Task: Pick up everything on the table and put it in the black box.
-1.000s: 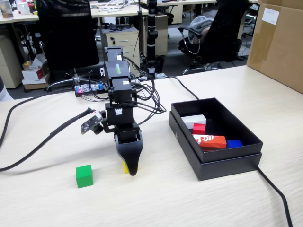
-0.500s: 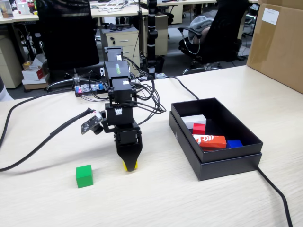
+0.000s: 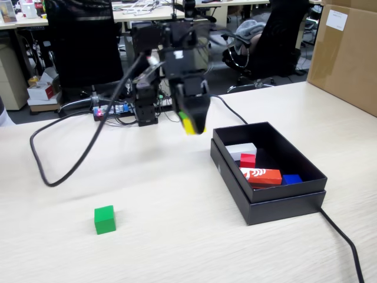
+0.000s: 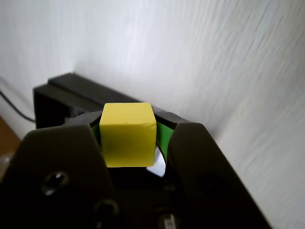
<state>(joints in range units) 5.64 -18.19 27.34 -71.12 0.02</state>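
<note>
My gripper (image 3: 191,125) hangs in the air to the left of the black box (image 3: 235,181) in the fixed view, shut on the yellow cube (image 3: 188,124). The wrist view shows the yellow cube (image 4: 127,134) clamped between the two dark jaws of my gripper (image 4: 127,138), with the black box (image 4: 57,95) behind it at the left. The red cube (image 3: 248,160) lies inside the black box. The green cube (image 3: 105,219) sits on the light wood-grain table (image 3: 171,194) at the front left, far from my gripper.
Inside the box are also a white block (image 3: 241,150), a red-and-white printed carton (image 3: 261,175) and a blue block (image 3: 291,179). A black cable (image 3: 65,159) loops over the table at left; another (image 3: 344,242) runs off the box's right front. A brown carton (image 3: 347,53) stands at back right.
</note>
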